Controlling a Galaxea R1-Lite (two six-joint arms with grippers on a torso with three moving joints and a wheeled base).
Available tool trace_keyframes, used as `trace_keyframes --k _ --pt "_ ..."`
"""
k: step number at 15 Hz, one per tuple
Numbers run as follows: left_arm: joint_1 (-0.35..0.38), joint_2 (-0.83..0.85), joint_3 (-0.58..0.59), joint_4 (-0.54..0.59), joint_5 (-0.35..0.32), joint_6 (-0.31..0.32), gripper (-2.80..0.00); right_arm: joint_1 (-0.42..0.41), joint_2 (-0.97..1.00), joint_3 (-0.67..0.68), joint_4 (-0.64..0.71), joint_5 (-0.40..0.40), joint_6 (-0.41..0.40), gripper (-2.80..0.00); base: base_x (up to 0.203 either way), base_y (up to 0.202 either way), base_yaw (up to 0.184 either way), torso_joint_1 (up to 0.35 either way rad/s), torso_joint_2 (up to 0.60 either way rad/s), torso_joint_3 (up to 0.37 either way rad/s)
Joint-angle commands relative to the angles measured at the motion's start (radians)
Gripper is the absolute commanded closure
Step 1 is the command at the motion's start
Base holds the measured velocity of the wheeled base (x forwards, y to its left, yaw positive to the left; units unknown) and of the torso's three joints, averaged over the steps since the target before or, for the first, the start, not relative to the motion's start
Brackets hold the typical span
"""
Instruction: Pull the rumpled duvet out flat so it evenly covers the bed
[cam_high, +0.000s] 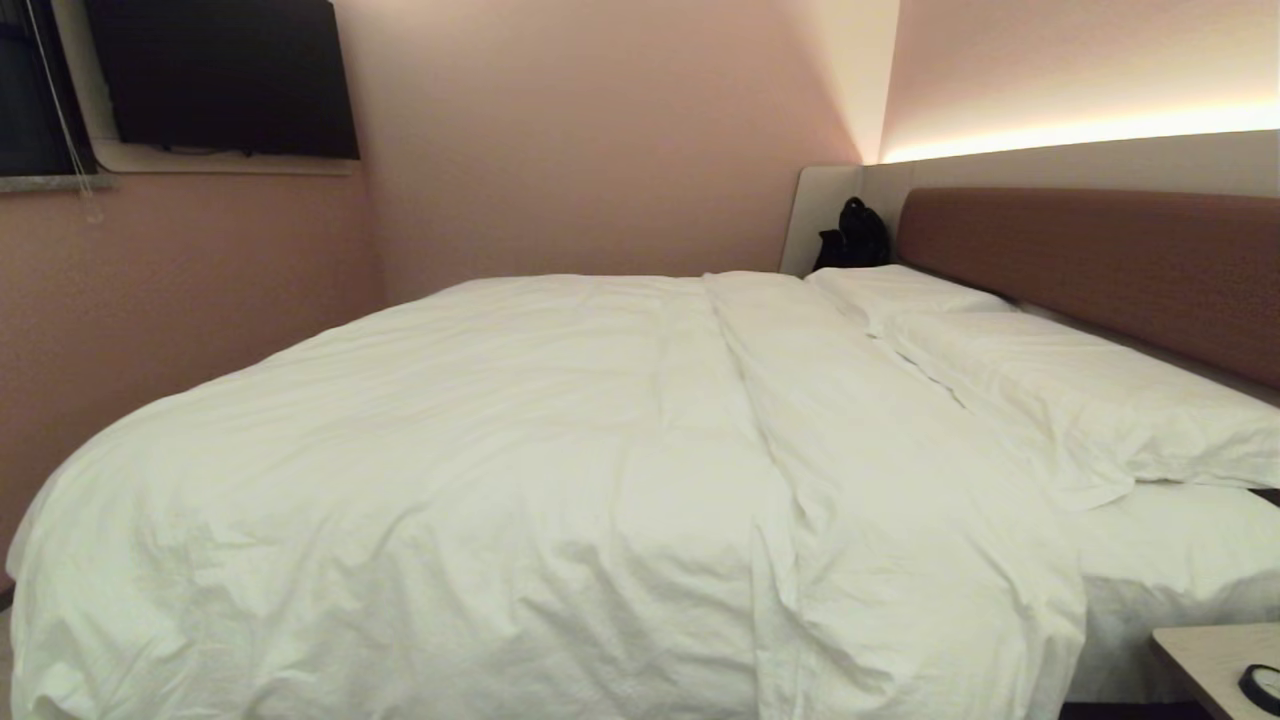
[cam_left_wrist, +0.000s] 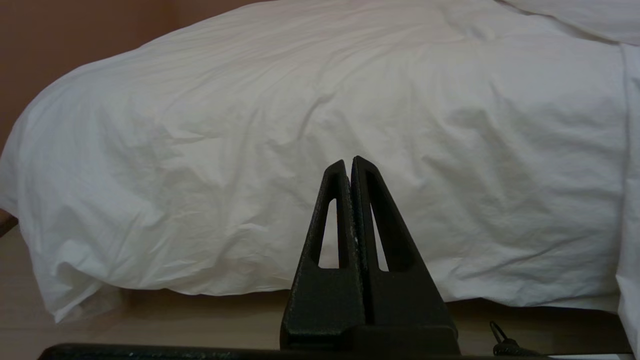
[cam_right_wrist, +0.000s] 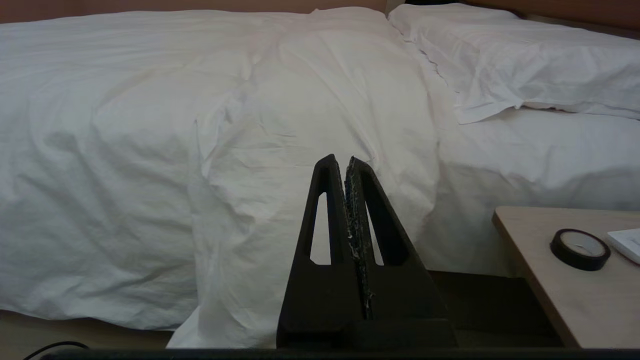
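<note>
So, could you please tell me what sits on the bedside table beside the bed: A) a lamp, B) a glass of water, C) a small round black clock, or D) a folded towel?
C: a small round black clock sits on the bedside table, beside the bed.

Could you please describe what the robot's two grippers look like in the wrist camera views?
Both are matte black with a rough, grainy finish. The left gripper has two tapered, wedge-shaped fingers, each with a long triangular cut-out, rising from a blocky base. The right gripper has the same shape, but pale specks and wear line its inner edges.
</note>
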Motion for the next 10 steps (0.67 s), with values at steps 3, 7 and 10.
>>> trace_keyframes --k 3,7,10 --pt "0.000 0.000 0.000 0.001 0.002 0.001 0.00 -0.001 0.000 -0.001 -0.001 0.000 0.000 0.00 -0.001 0.154 0.004 0.004 0.00 0.000" --pt "0.000 0.000 0.000 0.001 0.002 0.001 0.00 -0.001 0.000 -0.001 -0.001 0.000 0.000 0.00 0.000 0.195 0.001 0.001 0.00 0.003" --pt "0.000 0.000 0.000 0.001 0.002 0.001 0.00 -0.001 0.000 -0.001 -0.001 0.002 0.000 0.00 0.000 0.194 -0.001 0.001 0.00 0.001"
